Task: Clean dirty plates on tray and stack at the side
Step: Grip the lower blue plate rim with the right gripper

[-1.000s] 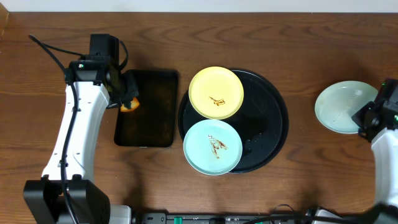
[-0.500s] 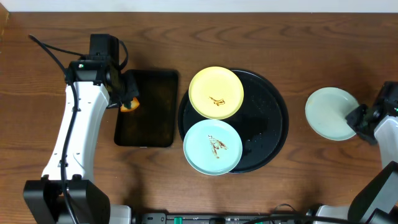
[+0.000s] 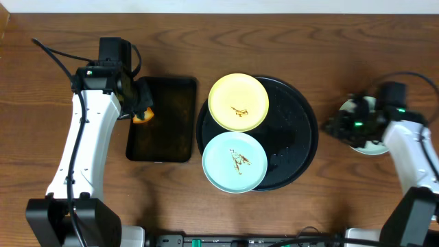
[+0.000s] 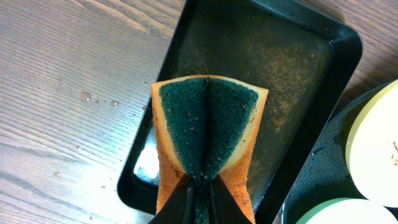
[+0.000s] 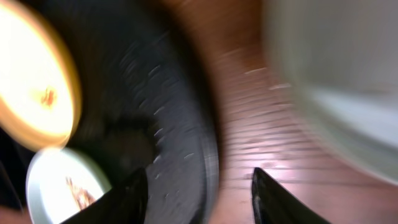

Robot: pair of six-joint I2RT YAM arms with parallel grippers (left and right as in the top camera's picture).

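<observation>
A pale yellow plate (image 3: 238, 101) and a pale mint plate (image 3: 234, 162), both with brown smears, lie on the left half of the round black tray (image 3: 304, 130). A third pale plate (image 3: 368, 146) rests on the bare tabletop to the right, partly covered by my right gripper (image 3: 334, 127). That gripper is open and holds nothing; in the blurred right wrist view its fingers (image 5: 134, 193) straddle the tray's rim (image 5: 208, 168). My left gripper (image 4: 199, 202) is shut on an orange sponge with a green pad (image 4: 208, 130), folded and held above the rectangular tray's left edge.
The smaller rectangular black tray (image 3: 168, 120) sits left of the round tray; it looks wet and speckled (image 4: 280, 74). Water drops dot the wood (image 4: 87, 96) beside it. Bare wood lies between the round tray and the right-hand plate.
The right gripper carried the pale plate leftward, opened and let it go on the table, then swung to face the round tray. The left arm and sponge have not moved.
</observation>
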